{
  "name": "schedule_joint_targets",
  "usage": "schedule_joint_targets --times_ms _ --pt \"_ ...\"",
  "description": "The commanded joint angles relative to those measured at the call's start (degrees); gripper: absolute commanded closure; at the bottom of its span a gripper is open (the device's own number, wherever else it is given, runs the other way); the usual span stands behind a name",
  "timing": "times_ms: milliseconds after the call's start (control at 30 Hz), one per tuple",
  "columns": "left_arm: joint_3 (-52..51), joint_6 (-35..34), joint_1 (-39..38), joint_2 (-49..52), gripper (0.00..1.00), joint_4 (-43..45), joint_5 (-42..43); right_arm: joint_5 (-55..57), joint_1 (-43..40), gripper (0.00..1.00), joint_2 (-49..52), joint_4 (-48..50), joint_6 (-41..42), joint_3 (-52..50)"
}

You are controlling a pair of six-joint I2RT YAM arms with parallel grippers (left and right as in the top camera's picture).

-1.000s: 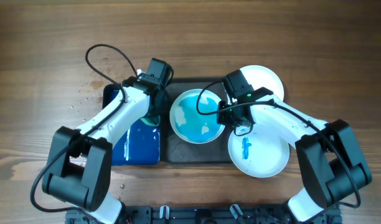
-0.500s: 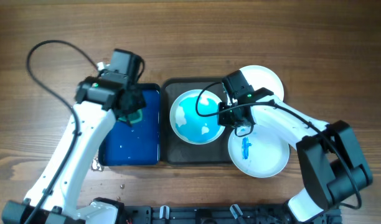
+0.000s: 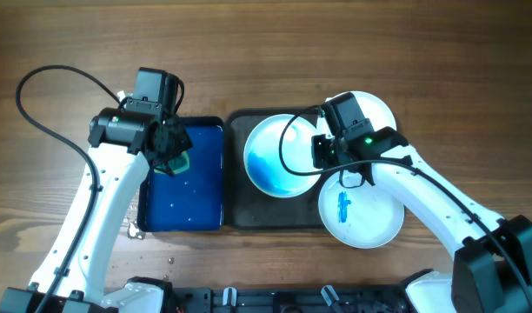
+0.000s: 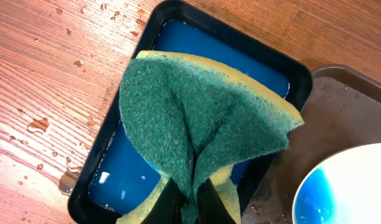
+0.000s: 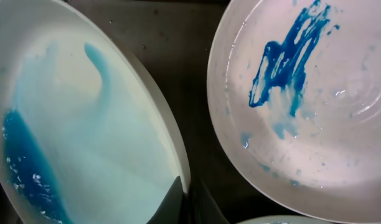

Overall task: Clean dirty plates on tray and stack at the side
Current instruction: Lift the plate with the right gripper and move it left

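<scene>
My right gripper point(image 3: 322, 158) is shut on the right rim of a white plate point(image 3: 279, 156) over the dark tray point(image 3: 249, 216). Blue wash has pooled in that plate's lower left. In the right wrist view the fingertips point(image 5: 178, 193) pinch the rim of this plate point(image 5: 78, 118). A second plate point(image 3: 362, 213) with a blue scribble lies at the tray's front right, shown close in the right wrist view point(image 5: 302, 93). A third plate point(image 3: 377, 111) sits at the back right. My left gripper point(image 3: 166, 148) is shut on a folded green sponge point(image 4: 197, 118) above the blue tray point(image 4: 91, 186).
The blue tray point(image 3: 192, 204) holds blue water and sits left of the dark tray. Water drops point(image 4: 38, 124) spot the wooden table to its left. Cables loop above both arms.
My left arm carried the sponge from beside the held plate leftward over the blue tray. My right gripper shifted slightly right with the plate, and its blue liquid ran to the lower left.
</scene>
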Motion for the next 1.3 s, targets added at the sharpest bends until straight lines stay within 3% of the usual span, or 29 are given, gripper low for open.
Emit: schedule_joint_targets --times_ms 0,267,467,667,833,1000,1267 --pt "0.63 -0.98 0.37 -1.29 0.96 0.26 0.5 2.1 0.92 0.96 -1.29 0.87 -2.84 3.13" --pt "0.63 -0.98 0.37 -1.29 0.96 0.22 0.52 8.81 5.66 0.96 -1.27 -0.98 -5.57 9.31" --pt "0.7 -1.07 1.29 -1.29 0.96 1.84 0.5 3.15 5.88 0.96 -1.22 -6.34 -3.58 14.73" --pt "1.55 -2.54 11.08 -1.29 0.96 2.47 4.74 -7.78 5.88 0.96 0.0 -9.66 3.04 15.72" --pt "1.81 -2.21 21.68 -1.44 0.96 3.5 9.55 -10.91 6.38 0.96 2.99 -9.86 3.15 16.68" --pt "1.86 0.79 29.62 -1.49 0.96 3.61 12.96 -10.47 11.08 0.95 10.8 -12.48 2.1 26.49" --pt "1.86 0.76 34.88 -1.49 0.96 3.04 14.67 2.62 19.23 0.96 25.44 -20.24 -1.33 47.63"
